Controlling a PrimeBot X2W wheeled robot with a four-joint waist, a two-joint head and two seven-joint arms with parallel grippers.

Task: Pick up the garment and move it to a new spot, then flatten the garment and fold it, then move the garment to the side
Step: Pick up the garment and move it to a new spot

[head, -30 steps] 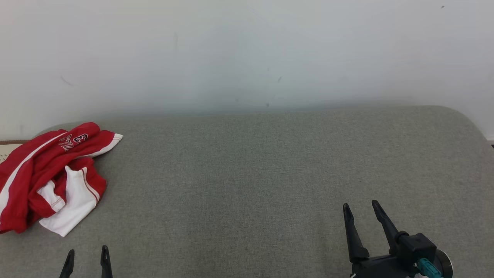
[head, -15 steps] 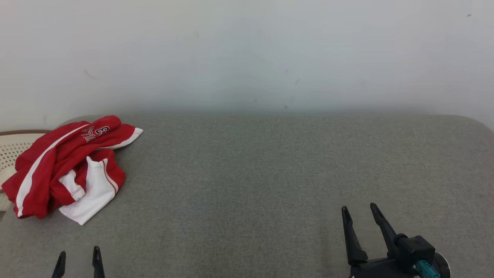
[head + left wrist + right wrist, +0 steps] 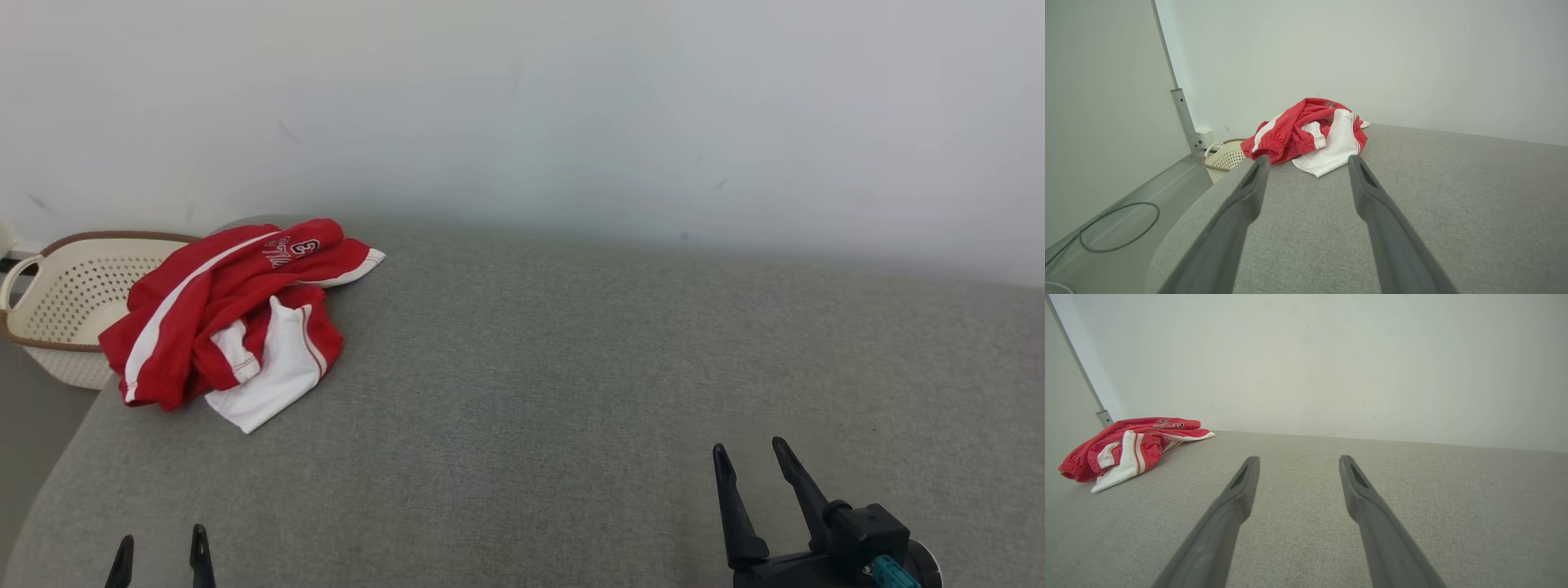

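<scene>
A crumpled red-and-white garment (image 3: 229, 314) lies heaped on the grey woven surface (image 3: 531, 367), a perforated cream basket (image 3: 65, 302) just beside it, a plain white wall (image 3: 522, 106) behind, the left gripper (image 3: 161, 535) and right gripper (image 3: 748, 445) well apart from it, fingers spread.

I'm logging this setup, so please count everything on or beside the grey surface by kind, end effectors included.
Garment, red and white: 1
Basket, cream: 1
End effectors, left end effector and right end effector, both open: 2
Total: 4
</scene>
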